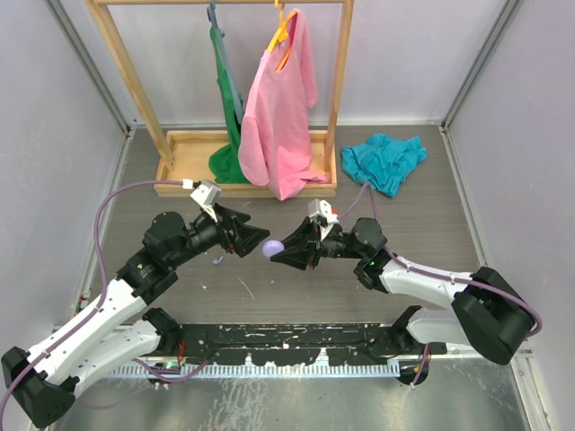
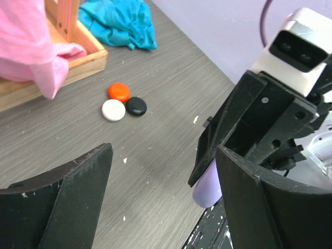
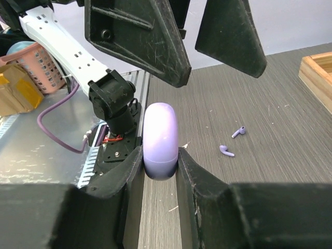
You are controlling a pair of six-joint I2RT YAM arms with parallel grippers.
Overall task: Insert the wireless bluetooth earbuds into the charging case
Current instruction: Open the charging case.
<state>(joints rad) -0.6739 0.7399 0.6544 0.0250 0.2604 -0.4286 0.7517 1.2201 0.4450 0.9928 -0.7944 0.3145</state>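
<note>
Right tool (image 3: 161,155) is clamped shut on the lilac charging case (image 3: 160,139), pinching its lower end, rounded top sticking out toward the left tool (image 3: 192,41). The left tool's jaws stand wide apart just past the case top and hold nothing. Both lilac earbuds (image 3: 226,151) lie loose on the worktop (image 1: 296,296), close together, off to the side of the case and clear of both tools. Progress, my read: case is picked up and presented, nothing inserted. Left to do: open the lid, pick up each bud, seat both. Case looks closed, but I can't make out a seam or hinge, and its gripped end is hidden. Three round discs (image 2: 113,110), red, white and black, sit near the rack; can't tell what they are.
</note>
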